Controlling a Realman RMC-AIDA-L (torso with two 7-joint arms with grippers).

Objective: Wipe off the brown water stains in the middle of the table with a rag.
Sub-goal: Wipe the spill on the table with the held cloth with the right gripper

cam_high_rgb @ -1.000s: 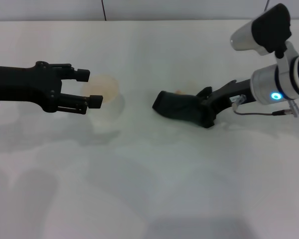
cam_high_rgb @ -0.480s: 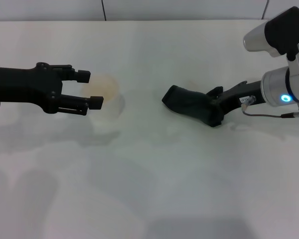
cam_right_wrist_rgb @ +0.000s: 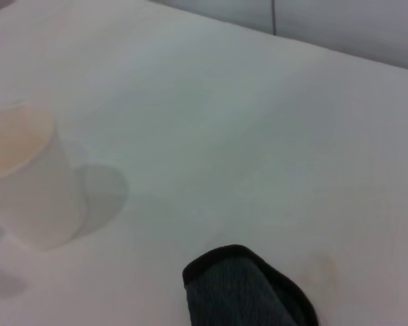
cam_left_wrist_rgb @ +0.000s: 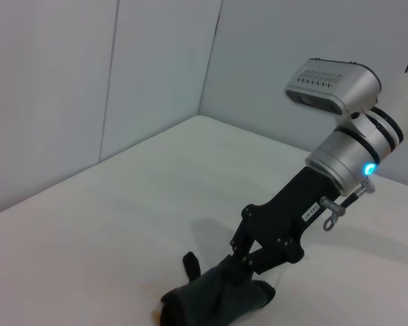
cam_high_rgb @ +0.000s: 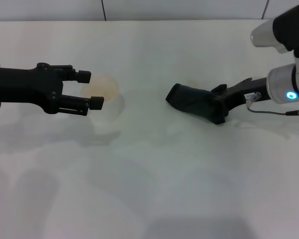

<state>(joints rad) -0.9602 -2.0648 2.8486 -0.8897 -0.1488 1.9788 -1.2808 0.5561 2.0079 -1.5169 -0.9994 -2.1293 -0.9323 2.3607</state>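
My right gripper (cam_high_rgb: 217, 110) is shut on the dark rag (cam_high_rgb: 192, 103), which lies pressed on the white table (cam_high_rgb: 154, 164) right of centre. The left wrist view shows the same gripper (cam_left_wrist_rgb: 253, 263) clamping the rag (cam_left_wrist_rgb: 214, 302). Of the brown water stains, only a faint smear (cam_right_wrist_rgb: 324, 267) remains beside the rag (cam_right_wrist_rgb: 241, 292), and a small orange trace (cam_left_wrist_rgb: 152, 314) shows at the rag's edge. My left gripper (cam_high_rgb: 91, 89) hovers open at the left, its fingertips by a white cup (cam_high_rgb: 105, 94).
The white cup (cam_right_wrist_rgb: 28, 182) with a tan inside stands left of centre, about a hand's width from the rag. A grey wall (cam_high_rgb: 189, 9) runs along the table's far edge. Bare table spreads across the front.
My right arm has dragged the rag to the right, away from the cup. The orange spot at the rag's far edge has faded from the head view. The left arm has not moved.
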